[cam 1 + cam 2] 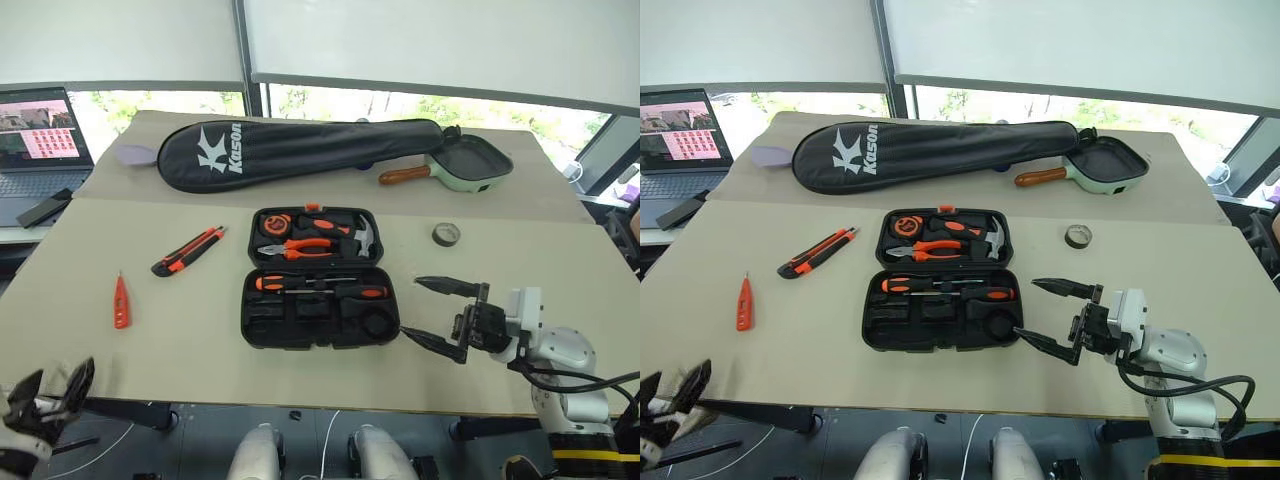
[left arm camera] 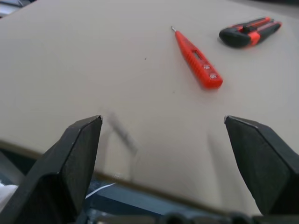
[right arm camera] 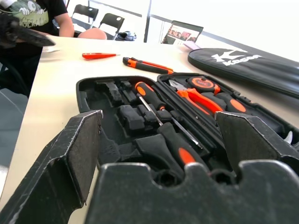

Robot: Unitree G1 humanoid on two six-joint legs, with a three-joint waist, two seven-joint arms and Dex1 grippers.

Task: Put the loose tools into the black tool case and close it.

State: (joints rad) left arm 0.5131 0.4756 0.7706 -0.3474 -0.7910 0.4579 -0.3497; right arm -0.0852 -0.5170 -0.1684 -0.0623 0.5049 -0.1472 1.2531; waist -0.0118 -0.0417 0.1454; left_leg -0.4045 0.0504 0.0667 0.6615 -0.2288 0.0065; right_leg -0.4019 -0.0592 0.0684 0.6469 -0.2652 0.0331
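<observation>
The black tool case (image 1: 262,325) lies open at the table's middle, with pliers, hammer and tape measure in its far half. Two screwdrivers (image 1: 320,288) lie in its near half. Out on the table to the left are the orange-black utility knife (image 1: 188,251) and the orange tester screwdriver (image 1: 121,302). A dark tape roll (image 1: 446,234) sits to the case's right. My right gripper (image 1: 411,307) stands open and empty just right of the case, pointing at it. My left gripper (image 1: 52,385) hangs open off the table's front left edge, facing the tester (image 2: 196,58) and knife (image 2: 250,31).
A long black racket bag (image 1: 290,148) and a green pan (image 1: 470,162) with a wooden handle lie along the far side. A laptop (image 1: 40,135) stands on a desk at the far left. A seated person (image 3: 37,18) shows beyond the table's left end.
</observation>
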